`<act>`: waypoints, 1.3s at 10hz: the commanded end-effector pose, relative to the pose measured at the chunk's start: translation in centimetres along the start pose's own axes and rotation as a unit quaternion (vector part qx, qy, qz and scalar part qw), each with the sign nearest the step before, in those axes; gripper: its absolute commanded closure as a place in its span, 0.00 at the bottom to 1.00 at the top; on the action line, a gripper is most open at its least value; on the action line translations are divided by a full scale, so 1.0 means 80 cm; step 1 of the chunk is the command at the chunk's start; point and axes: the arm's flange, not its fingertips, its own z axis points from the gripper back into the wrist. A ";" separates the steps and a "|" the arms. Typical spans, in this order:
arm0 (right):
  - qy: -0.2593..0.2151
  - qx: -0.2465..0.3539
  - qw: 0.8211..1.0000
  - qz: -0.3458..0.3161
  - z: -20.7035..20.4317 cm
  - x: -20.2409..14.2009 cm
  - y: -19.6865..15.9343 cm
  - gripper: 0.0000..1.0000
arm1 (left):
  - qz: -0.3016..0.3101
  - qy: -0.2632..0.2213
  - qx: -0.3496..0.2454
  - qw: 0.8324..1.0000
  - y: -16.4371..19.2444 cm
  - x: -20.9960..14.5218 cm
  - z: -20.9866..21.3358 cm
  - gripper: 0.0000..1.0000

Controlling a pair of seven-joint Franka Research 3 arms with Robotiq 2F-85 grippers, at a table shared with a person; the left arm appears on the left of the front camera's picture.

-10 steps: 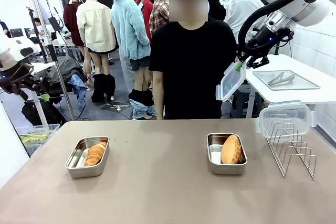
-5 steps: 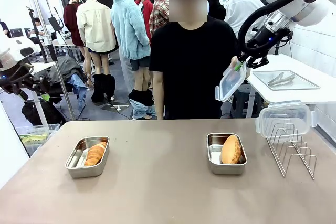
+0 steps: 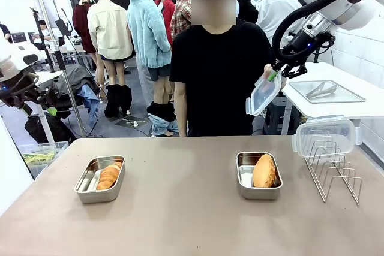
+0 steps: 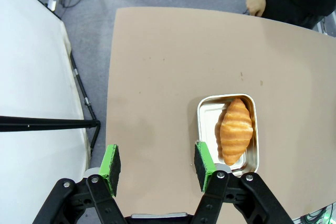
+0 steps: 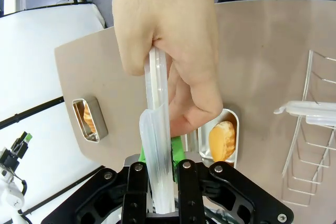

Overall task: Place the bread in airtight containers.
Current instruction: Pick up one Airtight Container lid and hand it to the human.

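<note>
while right tool (image 3: 275,76) clamps lid (image 3: 264,95), person's hand (image 5: 168,40) grips the same end; left tool (image 4: 157,163) released.

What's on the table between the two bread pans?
Nothing: in the front view, the tabletop is bare between the croissant pan and the bun pan.

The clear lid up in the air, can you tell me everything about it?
The clear plastic lid with a white rim is a see-through rectangle with rounded corners. It hangs tilted, high in the air, off the brown table. The right gripper is shut on one edge of it, with its green pads pinching either side. The person's hand grips it close by the gripper. Nothing else touches it.
</note>
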 end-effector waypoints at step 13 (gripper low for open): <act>0.031 -0.132 0.968 0.211 0.093 -0.091 -0.050 0.22 | 0.009 -0.001 0.003 1.000 -0.001 0.000 0.001 0.26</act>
